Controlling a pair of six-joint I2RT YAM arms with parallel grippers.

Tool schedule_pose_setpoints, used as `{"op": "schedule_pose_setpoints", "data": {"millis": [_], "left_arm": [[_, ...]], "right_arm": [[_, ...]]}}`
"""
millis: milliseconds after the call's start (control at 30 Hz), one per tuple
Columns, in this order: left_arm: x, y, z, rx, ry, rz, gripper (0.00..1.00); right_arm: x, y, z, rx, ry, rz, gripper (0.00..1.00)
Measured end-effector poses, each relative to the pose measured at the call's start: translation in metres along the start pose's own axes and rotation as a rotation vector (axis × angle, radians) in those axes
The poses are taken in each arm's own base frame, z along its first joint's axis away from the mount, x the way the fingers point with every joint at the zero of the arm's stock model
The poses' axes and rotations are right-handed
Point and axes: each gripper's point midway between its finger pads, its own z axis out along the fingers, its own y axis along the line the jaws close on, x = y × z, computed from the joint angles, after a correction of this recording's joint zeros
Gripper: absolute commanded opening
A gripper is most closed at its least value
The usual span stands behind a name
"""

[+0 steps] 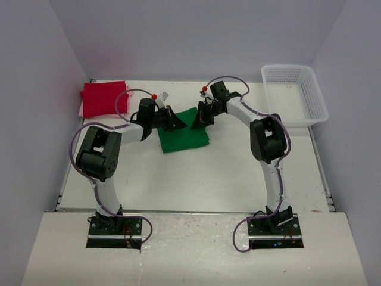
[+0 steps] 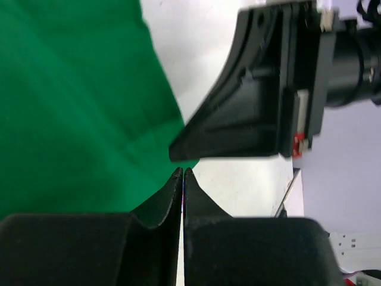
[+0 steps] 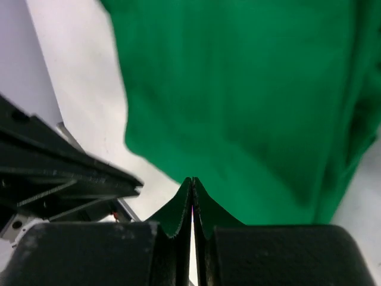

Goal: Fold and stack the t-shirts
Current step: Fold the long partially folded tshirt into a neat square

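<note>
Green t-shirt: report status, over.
Left gripper shut above middle of green t-shirt, grip unconfirmed. Right gripper shut above it. Folded, not yet on red t-shirt. Grippers close together.

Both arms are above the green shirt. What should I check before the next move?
1. Right gripper shut above green t-shirt: ok.
2. Left gripper shut above the shirt's middle; cloth pinched: cannot tell.
3. Grippers apart from each other: ok, though close.
4. Green t-shirt folded: ok.
5. Red t-shirt folded on pink t-shirt at far left, nothing on top: ok.
</note>
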Motion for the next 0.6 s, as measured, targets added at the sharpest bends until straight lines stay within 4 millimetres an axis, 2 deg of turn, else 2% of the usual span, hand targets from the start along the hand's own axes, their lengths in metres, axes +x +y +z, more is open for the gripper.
{"op": "schedule_pose_setpoints", "data": {"millis": [133, 267, 400, 600], "left_arm": [[0.027, 0.017, 0.004, -0.031, 0.053, -0.045, 0.0], [0.052, 0.035, 0.001, -0.079, 0.088, -0.081, 0.0], [0.071, 0.052, -0.004, -0.137, 0.117, -0.113, 0.0], [0.086, 0.066, -0.014, -0.19, 0.12, -0.128, 0.0]], "right_arm": [[0.001, -0.033, 0.013, 0.003, 0.053, 0.101, 0.0], [0.007, -0.057, 0.011, 0.028, 0.087, 0.193, 0.0], [0.006, -0.065, 0.003, 0.029, 0.092, 0.234, 0.0], [0.012, -0.068, 0.0, 0.041, 0.115, 0.278, 0.0]]}}
